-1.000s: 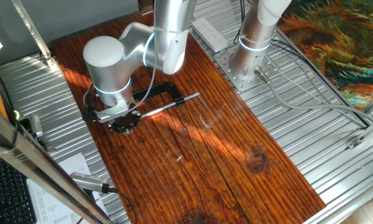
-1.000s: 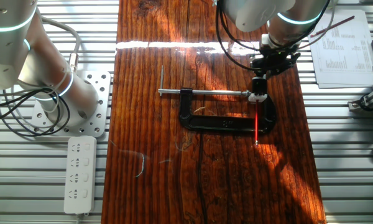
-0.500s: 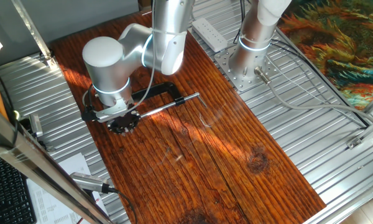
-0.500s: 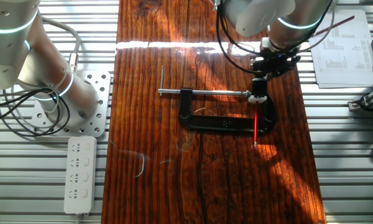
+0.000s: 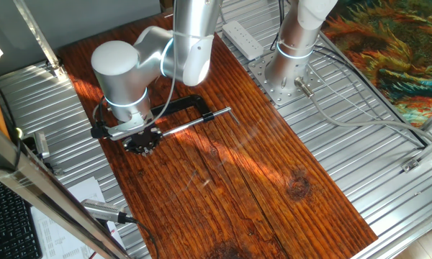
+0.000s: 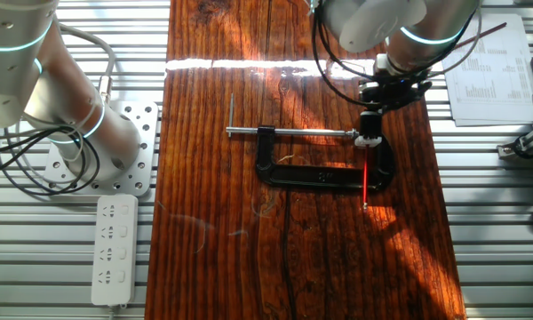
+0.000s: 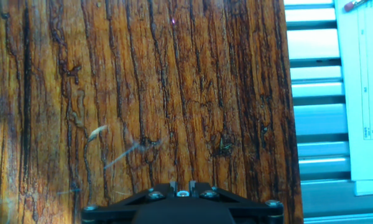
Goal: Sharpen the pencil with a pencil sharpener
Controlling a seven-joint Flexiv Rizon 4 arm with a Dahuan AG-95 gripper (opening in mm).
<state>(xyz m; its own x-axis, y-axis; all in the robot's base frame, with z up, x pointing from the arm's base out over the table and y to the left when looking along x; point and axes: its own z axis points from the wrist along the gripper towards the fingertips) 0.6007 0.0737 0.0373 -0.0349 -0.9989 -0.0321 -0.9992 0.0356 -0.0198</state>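
We see the red pencil (image 6: 365, 181) lying across the right end of the black C-clamp (image 6: 324, 174) on the wooden bench (image 6: 222, 258), its upper end at the gripper's fingertips, by the tip of the clamp's silver screw rod (image 6: 289, 132). The tool (image 6: 370, 118) hangs just above the bench; we cannot tell how wide its jaws stand. The hand view shows bench boards, metal rails, a paper sheet (image 7: 365, 93) and the gripper's fingers.

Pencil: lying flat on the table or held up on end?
Flat. The other fixed view shows the pencil as a red line along the wood, crossing the clamp, its upper end under the gripper.
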